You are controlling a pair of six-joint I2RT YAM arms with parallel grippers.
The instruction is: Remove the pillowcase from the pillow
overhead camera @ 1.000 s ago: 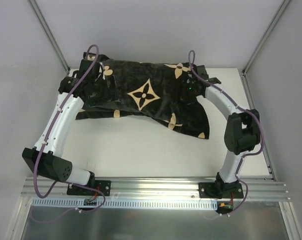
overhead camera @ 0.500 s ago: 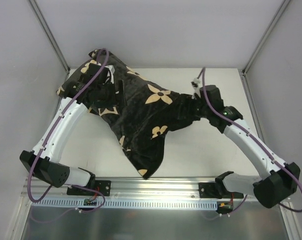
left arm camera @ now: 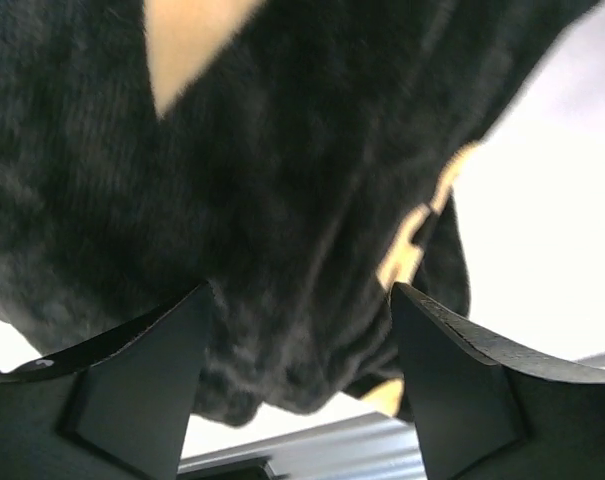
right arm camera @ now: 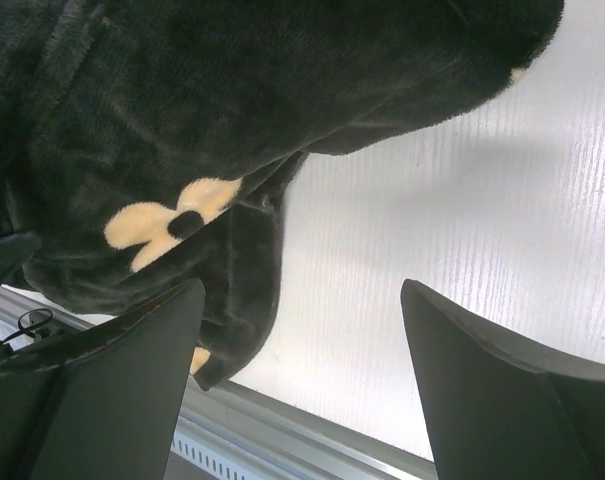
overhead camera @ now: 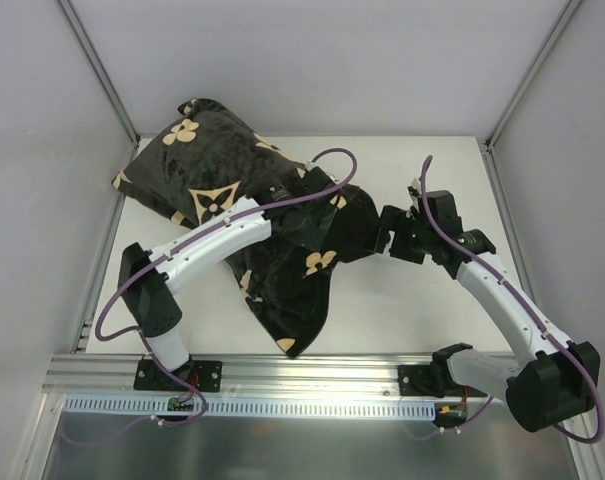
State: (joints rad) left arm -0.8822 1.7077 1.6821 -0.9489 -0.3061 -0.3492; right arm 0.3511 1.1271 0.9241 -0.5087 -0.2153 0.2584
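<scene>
The pillowcase (overhead camera: 282,290) lay on the white counter (overhead camera: 412,310). Its nearest tip came close to the metal rail (overhead camera: 312,375) at the front, nearer than both end effectors. That part looked flat and floppy, and it had a tan flower (overhead camera: 320,262) on it.

The right end effector (right arm camera: 302,287) was open. Its two fingers (right arm camera: 112,390) stood wide apart, and mostly bare counter showed in the gap between them. It held nothing. The black cloth lay just to its left and ahead of it, and a fold with the flower came close to its left finger. From above, this end effector sat at the right edge of the cloth. I could not tell if it touched the cloth.

The left end effector (left arm camera: 300,290) was a bit farther back, over the middle of the pillowcase. It was open too, with its fingers wide. A soft bunch of black cloth filled the gap between them. I could not tell if the fingers pressed on it.

Farther back, and to the left of the left end effector, the pillowcase was fat and puffy. That part sat by the far left corner of the counter, with more tan shapes on top. The pillow itself did not show, for the cloth covered it all over.
</scene>
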